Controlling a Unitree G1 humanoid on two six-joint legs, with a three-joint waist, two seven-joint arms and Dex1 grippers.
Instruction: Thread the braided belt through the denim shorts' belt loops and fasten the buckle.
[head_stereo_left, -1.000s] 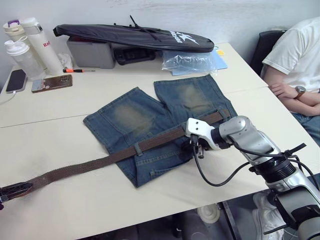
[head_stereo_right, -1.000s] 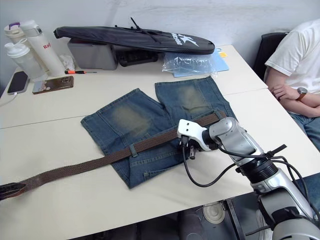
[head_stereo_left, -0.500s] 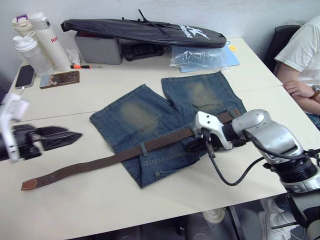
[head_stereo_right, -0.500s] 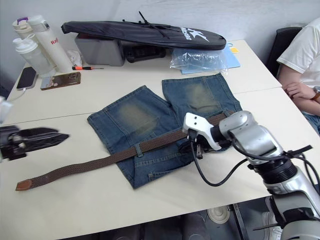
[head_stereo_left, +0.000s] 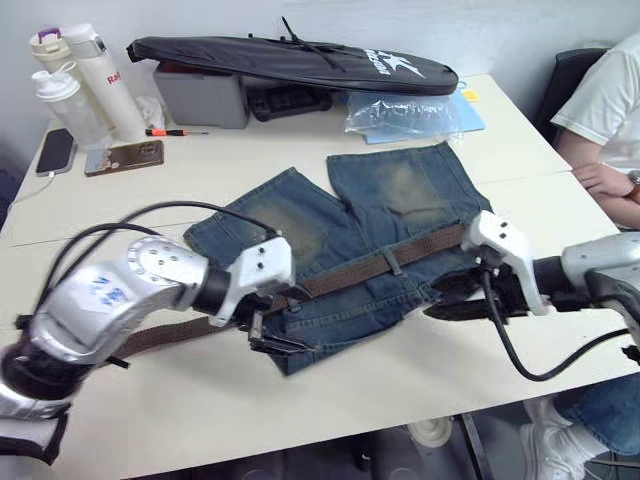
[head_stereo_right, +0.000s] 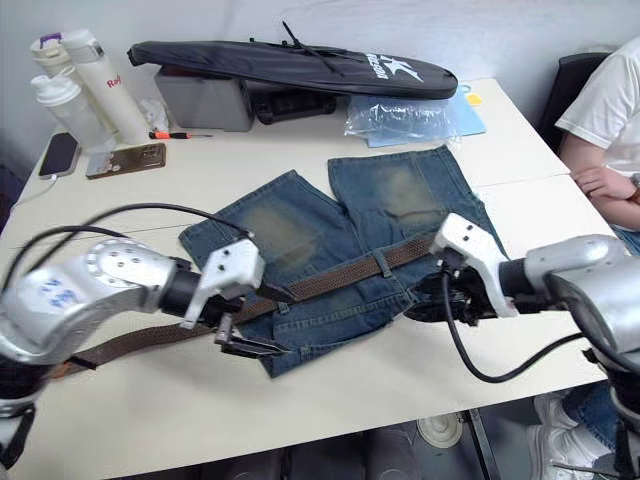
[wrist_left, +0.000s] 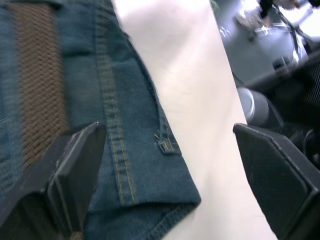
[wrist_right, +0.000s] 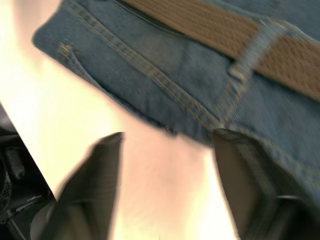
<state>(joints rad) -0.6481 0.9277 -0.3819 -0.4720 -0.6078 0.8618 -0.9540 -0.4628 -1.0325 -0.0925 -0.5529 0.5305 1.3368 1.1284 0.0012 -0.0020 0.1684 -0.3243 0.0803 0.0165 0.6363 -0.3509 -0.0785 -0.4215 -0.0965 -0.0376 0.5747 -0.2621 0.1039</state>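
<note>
The denim shorts lie flat mid-table, waistband toward me. The braided belt lies along the waistband, under a belt loop, and its tail trails off to the left under my left arm. The buckle is hidden. My left gripper hovers open over the shorts' near left corner, with the belt beside one finger. My right gripper stands open just off the waistband's right part, holding nothing. Its wrist view shows the belt under a belt loop.
At the back of the table are a long black bag, a grey box, bottles, two phones and a plastic bag. A person sits at the right. The table's front edge is close.
My left gripper has let go of the belt's tail and swung in from the far left to the shorts' near corner. The right gripper has opened and drawn back off the belt.
</note>
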